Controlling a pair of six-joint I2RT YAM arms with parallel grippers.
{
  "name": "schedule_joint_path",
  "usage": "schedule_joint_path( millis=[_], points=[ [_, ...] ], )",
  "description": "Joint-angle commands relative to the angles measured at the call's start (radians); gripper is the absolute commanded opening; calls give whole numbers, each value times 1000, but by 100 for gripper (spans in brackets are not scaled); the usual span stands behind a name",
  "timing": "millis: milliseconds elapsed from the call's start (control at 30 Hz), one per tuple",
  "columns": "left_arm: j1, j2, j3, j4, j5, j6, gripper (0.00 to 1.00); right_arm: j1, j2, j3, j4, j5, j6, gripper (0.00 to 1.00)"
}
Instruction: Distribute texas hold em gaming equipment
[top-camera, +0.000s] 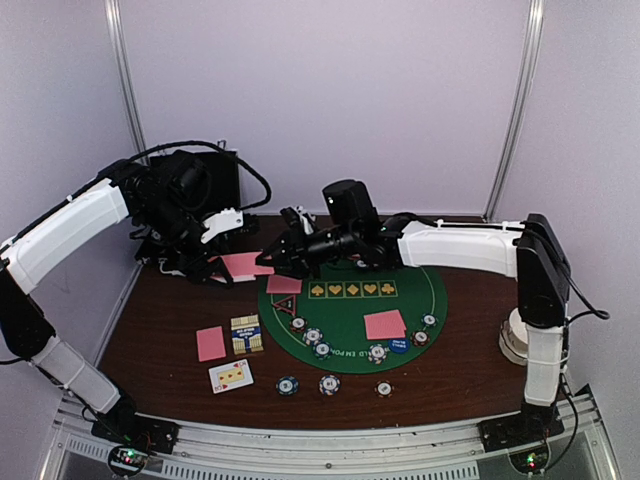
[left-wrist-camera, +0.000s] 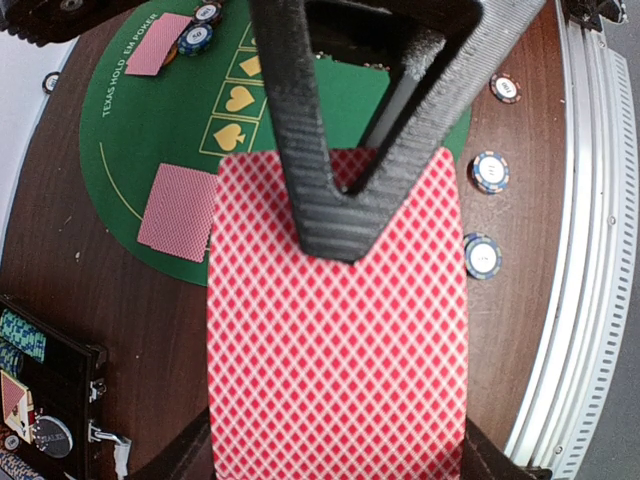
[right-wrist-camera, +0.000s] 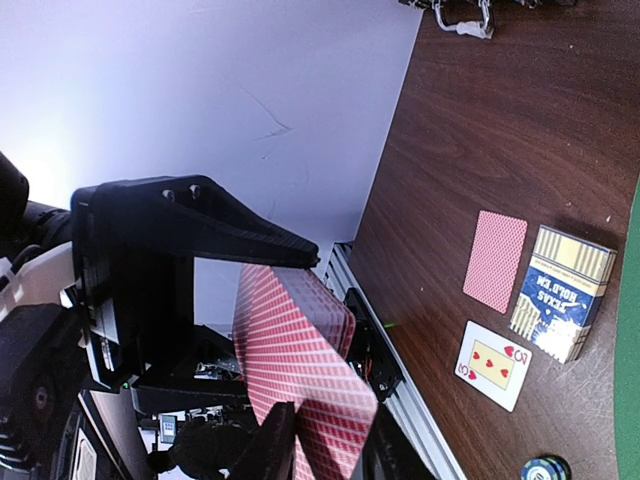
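Observation:
My left gripper (top-camera: 220, 260) is shut on a deck of pink-backed cards (top-camera: 243, 265) and holds it above the table's back left; the deck fills the left wrist view (left-wrist-camera: 335, 330). My right gripper (top-camera: 273, 258) meets the deck from the right. In the right wrist view its fingers (right-wrist-camera: 272, 445) are closing on the top card (right-wrist-camera: 305, 385), which fans off the deck. One right finger (left-wrist-camera: 335, 200) lies on the deck. Pink cards (top-camera: 283, 284) (top-camera: 384, 324) lie on the green mat (top-camera: 350, 300). Striped chips (top-camera: 329, 383) sit along its near edge.
A pink card (top-camera: 211, 343), a card box (top-camera: 246, 334) and a face-up three of hearts (top-camera: 231, 376) lie left of the mat. A triangle marker (top-camera: 283, 313) and blue button (top-camera: 399, 345) are on the mat. A black case (top-camera: 215, 175) stands at the back left, a white cup (top-camera: 515, 335) at right.

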Motion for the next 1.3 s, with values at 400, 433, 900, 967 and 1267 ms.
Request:
schedule_joint_path(
  millis=[400,433,900,967,1267],
  points=[
    [4,-17,35,17,3,5,0,-46,-99,-108,102,-55,101,0],
    [3,-18,34,18,0,5,0,-52,-107,-109,76,-56,89,0],
    [4,-28,20,10,-16,9,0,-163,-85,37,-465,-43,-267,0],
    [4,-32,16,8,-20,10,0,-172,-48,117,-614,9,-376,0],
    [4,-42,7,-4,-19,9,0,-181,186,513,-1099,399,-737,0]
  ],
)
